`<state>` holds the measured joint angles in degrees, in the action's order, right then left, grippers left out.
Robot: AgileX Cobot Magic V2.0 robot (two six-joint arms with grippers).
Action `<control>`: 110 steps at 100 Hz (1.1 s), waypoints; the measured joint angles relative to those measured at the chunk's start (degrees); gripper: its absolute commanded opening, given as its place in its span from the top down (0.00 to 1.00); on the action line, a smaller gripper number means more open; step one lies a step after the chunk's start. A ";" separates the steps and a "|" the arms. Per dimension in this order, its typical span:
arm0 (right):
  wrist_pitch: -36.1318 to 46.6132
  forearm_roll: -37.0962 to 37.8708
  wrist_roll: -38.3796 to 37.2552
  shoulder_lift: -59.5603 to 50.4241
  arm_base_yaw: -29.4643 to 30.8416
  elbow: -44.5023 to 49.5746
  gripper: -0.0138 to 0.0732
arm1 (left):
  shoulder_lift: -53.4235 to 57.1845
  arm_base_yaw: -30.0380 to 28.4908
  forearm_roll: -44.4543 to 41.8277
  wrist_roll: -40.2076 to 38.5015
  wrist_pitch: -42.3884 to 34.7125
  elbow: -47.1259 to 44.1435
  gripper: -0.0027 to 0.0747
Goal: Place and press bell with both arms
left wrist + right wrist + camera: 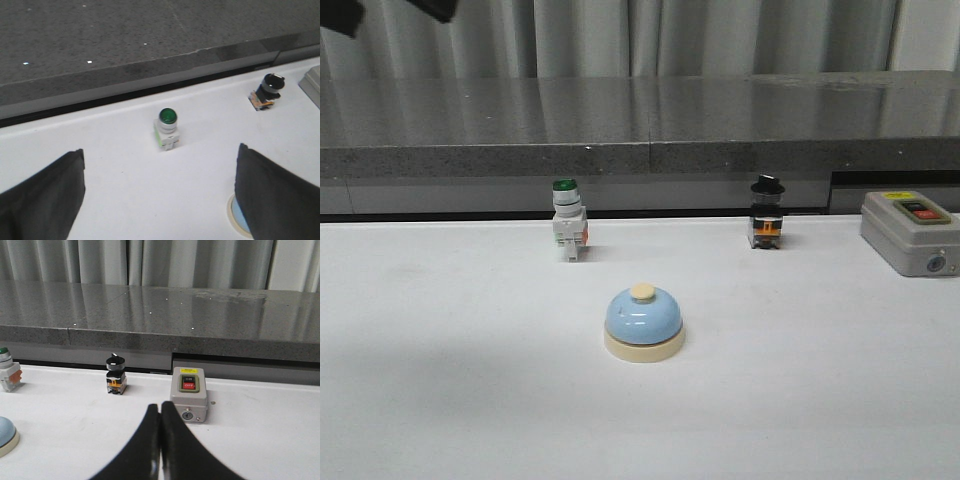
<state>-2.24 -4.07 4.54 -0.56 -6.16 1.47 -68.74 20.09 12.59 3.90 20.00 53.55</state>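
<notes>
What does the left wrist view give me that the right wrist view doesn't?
Only the left wrist view: the left hand, open, its fingers wide apart. Only the right wrist view: the right hand, shut on nothing, and the grey ON/OFF switch box's face. Both: the bell's edge, the green-capped switch, the black-capped switch, the white table, the grey ledge.

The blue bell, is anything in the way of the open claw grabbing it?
Nothing visible. The bell sits alone on the white table. The left gripper hangs open up and to the left of it, and the green switch and black switch stand farther back.
</notes>
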 measured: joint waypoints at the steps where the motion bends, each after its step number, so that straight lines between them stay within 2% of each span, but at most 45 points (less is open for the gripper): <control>1: 0.00 0.00 0.00 0.00 0.00 0.00 0.91 | 0.44 -0.16 0.00 0.00 -0.29 -0.86 0.22; 19: 0.00 0.00 0.00 0.00 0.00 0.00 0.91 | 12.40 -2.45 0.11 0.00 -3.33 -11.45 0.23; 38: 0.00 0.00 0.00 0.00 0.00 0.00 0.91 | 24.60 -2.68 0.11 0.00 -4.57 -21.39 0.32; 59: 0.00 0.00 0.00 0.00 0.00 0.00 0.91 | 36.71 -2.68 0.11 0.00 -4.57 -29.40 0.58; 77: 0.00 0.00 0.00 0.00 0.00 0.00 0.91 | 42.26 -2.68 0.11 0.00 -4.57 -32.40 0.93; 82: 0.00 0.00 0.00 0.00 0.00 0.00 0.91 | 42.70 -2.68 0.11 0.00 -4.57 -32.51 0.99; 110: 0.00 0.00 0.00 0.00 0.00 0.00 0.91 | 42.72 -2.72 0.11 0.00 -4.57 -32.51 0.99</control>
<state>-2.24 -4.07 4.54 -0.56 -6.16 1.47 -26.02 17.37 12.70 3.90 15.43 21.03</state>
